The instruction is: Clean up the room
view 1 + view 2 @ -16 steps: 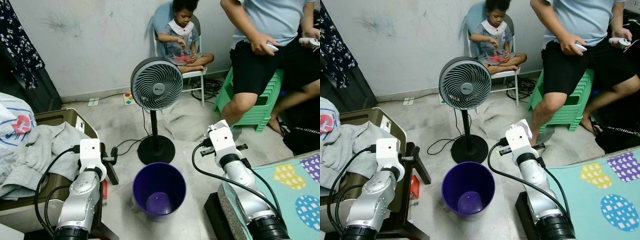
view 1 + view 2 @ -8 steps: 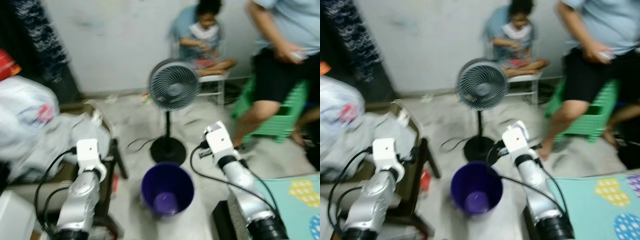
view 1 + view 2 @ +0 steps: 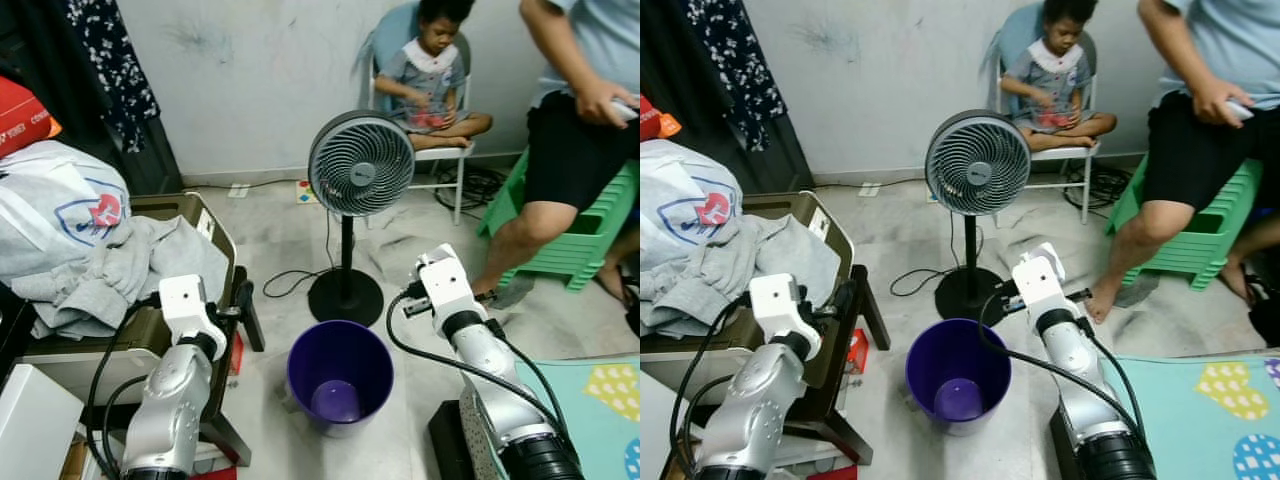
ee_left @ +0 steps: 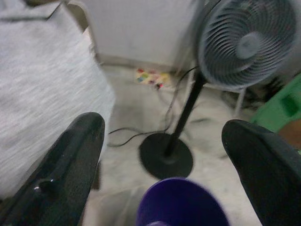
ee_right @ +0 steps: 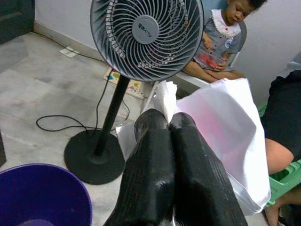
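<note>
A purple bin (image 3: 340,372) stands on the floor between my two arms, with a little purple showing at its bottom. My right gripper (image 5: 168,120) is shut on a white plastic bag (image 5: 221,127), which hangs to one side of the fingers. It is held to the right of the bin and a little beyond it, near a standing fan (image 3: 360,165). My left gripper (image 4: 164,127) is open and empty, left of the bin beside a low brown table (image 3: 205,215). A heap of grey clothes (image 3: 120,270) lies on that table.
The fan's round base (image 3: 345,297) and its cable lie just behind the bin. A child (image 3: 432,80) sits on a chair at the back wall. A person (image 3: 580,120) sits on green stools at the right. A teal patterned mat (image 3: 600,385) is at the lower right.
The camera has swung, so the whole scene has shifted right and more of the clothes table shows. Both arms keep about the same pose beside the bin.
</note>
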### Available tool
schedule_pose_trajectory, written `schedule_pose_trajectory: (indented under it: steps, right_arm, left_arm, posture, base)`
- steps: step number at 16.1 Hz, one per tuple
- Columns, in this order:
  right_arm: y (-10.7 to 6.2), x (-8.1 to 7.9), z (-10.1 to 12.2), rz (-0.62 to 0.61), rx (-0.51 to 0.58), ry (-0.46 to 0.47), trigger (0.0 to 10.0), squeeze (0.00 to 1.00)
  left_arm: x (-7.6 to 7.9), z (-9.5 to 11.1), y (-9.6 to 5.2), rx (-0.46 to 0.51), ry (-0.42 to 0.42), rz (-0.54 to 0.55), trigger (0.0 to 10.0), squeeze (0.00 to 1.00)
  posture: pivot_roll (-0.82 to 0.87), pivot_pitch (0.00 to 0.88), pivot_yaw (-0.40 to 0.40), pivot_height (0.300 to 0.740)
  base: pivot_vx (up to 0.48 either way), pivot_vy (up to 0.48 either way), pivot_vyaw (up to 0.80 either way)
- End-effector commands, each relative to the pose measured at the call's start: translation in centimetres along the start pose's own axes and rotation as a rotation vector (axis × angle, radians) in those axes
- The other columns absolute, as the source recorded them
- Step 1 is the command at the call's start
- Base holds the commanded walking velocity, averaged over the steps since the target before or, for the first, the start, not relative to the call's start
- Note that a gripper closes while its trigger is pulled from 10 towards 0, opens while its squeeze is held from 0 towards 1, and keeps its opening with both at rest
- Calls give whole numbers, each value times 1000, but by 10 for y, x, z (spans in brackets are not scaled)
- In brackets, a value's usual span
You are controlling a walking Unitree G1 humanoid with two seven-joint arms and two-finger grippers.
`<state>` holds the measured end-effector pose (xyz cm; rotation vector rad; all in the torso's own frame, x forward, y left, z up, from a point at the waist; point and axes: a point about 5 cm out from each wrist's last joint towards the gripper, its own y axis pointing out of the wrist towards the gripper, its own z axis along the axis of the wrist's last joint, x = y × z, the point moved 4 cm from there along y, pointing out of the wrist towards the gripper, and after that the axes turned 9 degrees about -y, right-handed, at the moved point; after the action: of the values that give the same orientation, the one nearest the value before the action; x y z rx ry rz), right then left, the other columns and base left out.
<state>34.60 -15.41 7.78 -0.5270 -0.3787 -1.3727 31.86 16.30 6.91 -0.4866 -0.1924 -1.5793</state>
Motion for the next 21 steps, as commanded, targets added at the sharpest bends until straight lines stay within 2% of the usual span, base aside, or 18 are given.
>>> schedule_pose_trajectory:
  steps: [1, 2, 4, 11, 17, 21]
  right_arm:
    - [1, -3, 5, 12, 16, 13, 10000, 0]
    - [0, -3, 5, 10, 15, 17, 10000, 0]
    - [1, -2, 5, 11, 15, 20, 10000, 0]
    - [1, -4, 6, 19, 23, 13, 10000, 0]
    - [0, -6, 6, 31, 23, 18, 10000, 0]
    - [0, -7, 6, 36, 21, 22, 10000, 0]
  left_arm:
    - [-1, 9, -3, 31, -2, -15, 10000, 0]
    - [-2, 10, -8, 36, -6, -8, 10000, 0]
    - [-8, 10, -8, 37, -14, 13, 10000, 0]
    - [-7, 10, -8, 30, -21, 3, 10000, 0]
    - [-6, 8, -7, 22, -15, -1, 10000, 0]
    - [-1, 9, -8, 32, -22, -38, 10000, 0]
  posture:
    - [-197, 0, 24, 740]
    - [-197, 0, 24, 740]
    - [-194, 0, 22, 740]
    - [-196, 0, 22, 740]
    - [-196, 0, 23, 740]
    - [-197, 0, 23, 740]
  base:
    - [0, 0, 0]
    - [0, 0, 0]
    - [0, 0, 0]
    - [0, 0, 0]
    - [0, 439, 0]
    - [0, 0, 0]
